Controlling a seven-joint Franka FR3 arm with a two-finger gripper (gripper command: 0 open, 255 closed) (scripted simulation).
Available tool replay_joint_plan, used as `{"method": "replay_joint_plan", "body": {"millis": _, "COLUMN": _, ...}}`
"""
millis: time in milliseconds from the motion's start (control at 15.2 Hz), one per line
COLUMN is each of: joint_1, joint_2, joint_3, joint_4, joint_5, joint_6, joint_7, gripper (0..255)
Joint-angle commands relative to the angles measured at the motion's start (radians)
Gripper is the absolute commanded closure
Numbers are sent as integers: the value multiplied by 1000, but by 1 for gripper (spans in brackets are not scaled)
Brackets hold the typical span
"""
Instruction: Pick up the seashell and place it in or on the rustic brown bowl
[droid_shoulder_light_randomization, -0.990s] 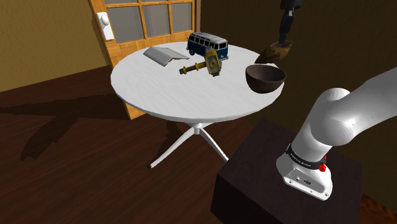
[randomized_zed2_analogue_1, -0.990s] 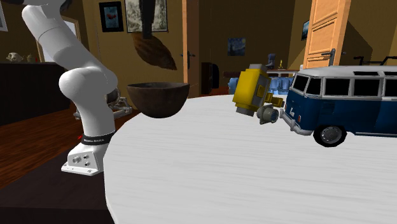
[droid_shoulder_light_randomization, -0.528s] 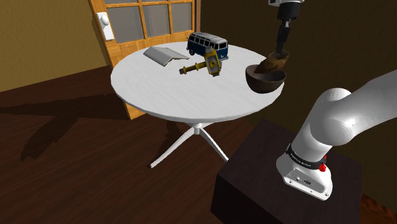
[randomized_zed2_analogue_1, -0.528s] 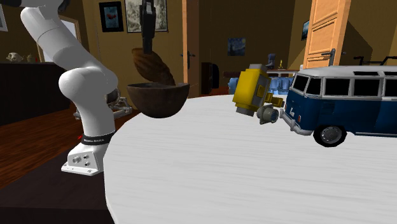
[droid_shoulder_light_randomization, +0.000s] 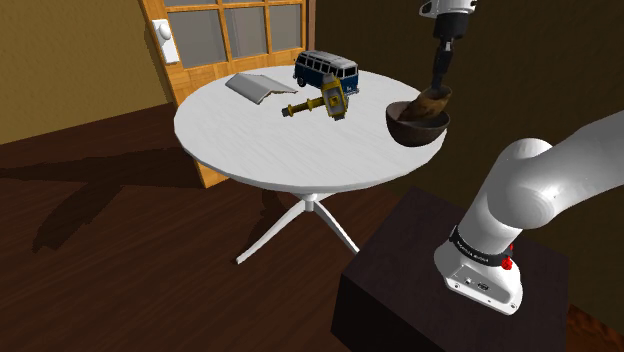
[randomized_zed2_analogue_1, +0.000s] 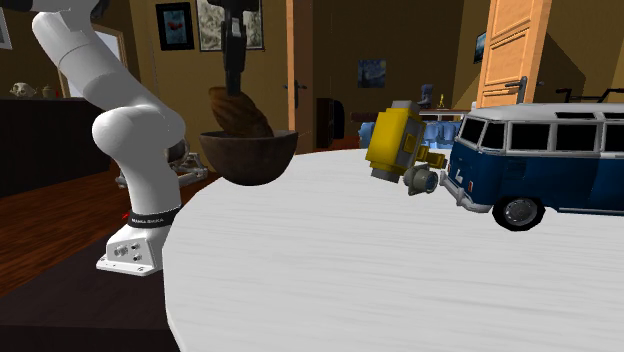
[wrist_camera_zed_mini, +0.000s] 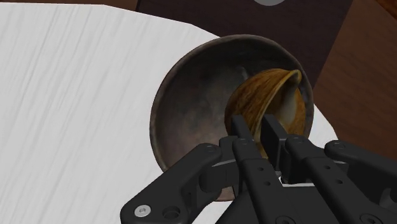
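On the round white table (droid_shoulder_light_randomization: 250, 140), our gripper (wrist_camera_zed_mini: 256, 125) clasps the brown seashell (wrist_camera_zed_mini: 264, 98) inside the dark bowl (wrist_camera_zed_mini: 184, 114); we should open gently, then rise straight.

White arm (droid_shoulder_light_randomization: 545, 185) bent at the elbow above its base, wrist held high, black gripper (droid_shoulder_light_randomization: 438, 86) pointed downward, two fingers (wrist_camera_zed_mini: 240, 129) brought close together, thin edge of the seashell (wrist_camera_zed_mini: 264, 95) clasped between them.
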Motion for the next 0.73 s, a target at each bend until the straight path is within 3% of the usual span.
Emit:
{"method": "replay_joint_plan", "body": {"millis": 0, "joint_1": 0, "joint_2": 0, "joint_3": 0, "joint_4": 0, "joint_5": 0, "joint_6": 0, "joint_7": 0, "gripper": 255}}
{"method": "replay_joint_plan", "body": {"millis": 66, "joint_1": 0, "joint_2": 0, "joint_3": 0, "joint_4": 0, "joint_5": 0, "joint_6": 0, "joint_7": 0, "gripper": 255}}
{"method": "replay_joint_plan", "body": {"millis": 132, "joint_1": 0, "joint_2": 0, "joint_3": 0, "joint_4": 0, "joint_5": 0, "joint_6": 0, "joint_7": 0, "gripper": 0}}
{"method": "replay_joint_plan", "body": {"millis": 462, "joint_1": 0, "joint_2": 0, "joint_3": 0, "joint_4": 0, "joint_5": 0, "joint_6": 0, "joint_7": 0, "gripper": 0}}
{"method": "replay_joint_plan", "body": {"millis": 660, "joint_1": 16, "joint_2": 54, "joint_3": -8, "joint_4": 139, "joint_5": 14, "joint_6": -86, "joint_7": -15, "gripper": 0}}
